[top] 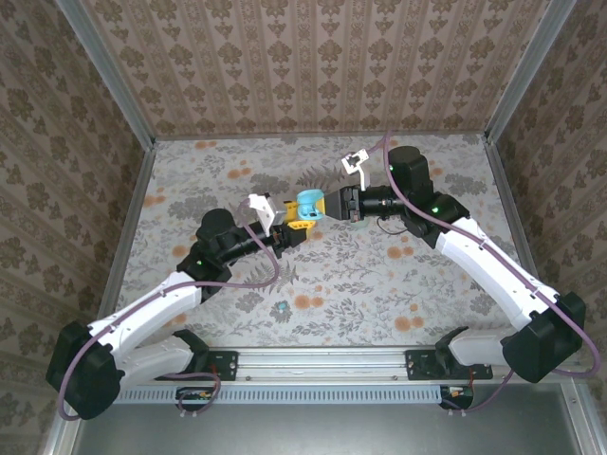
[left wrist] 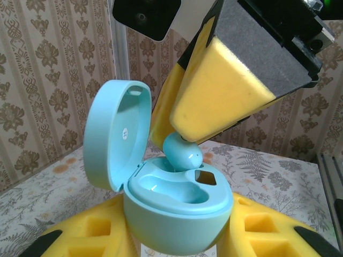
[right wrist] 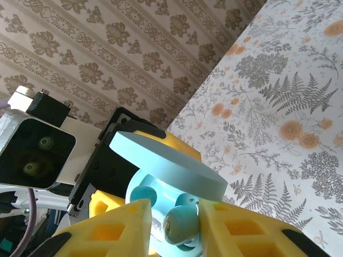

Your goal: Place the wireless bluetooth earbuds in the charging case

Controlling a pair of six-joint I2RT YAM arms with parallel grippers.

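- Teal plastic charging case, rounded, with its hinged lid swung open to the left in the left wrist view. It sits over the middle of the table, a little to the far side.
- Left gripper with yellow foam pads: closed narrowly on the lower body of the case, one pad on each side.
- Teal earbud, small, glossy and pebble-shaped. It rests at the far rim of the case's inner tray, directly under the tip of the right gripper's yellow pad.
- Square socket in the tray, just right of that bud, is unfilled.
- Right gripper reaches in from the right. The bud lies between its two foam fingers, against the right-hand one; the jaws are narrow, and I cannot tell whether they pinch the bud.
- Second teal earbud, tiny, lies loose on the cloth, well nearer than the case and between the two arms.
- Table cloth, pale with grey fern and orange flower print.
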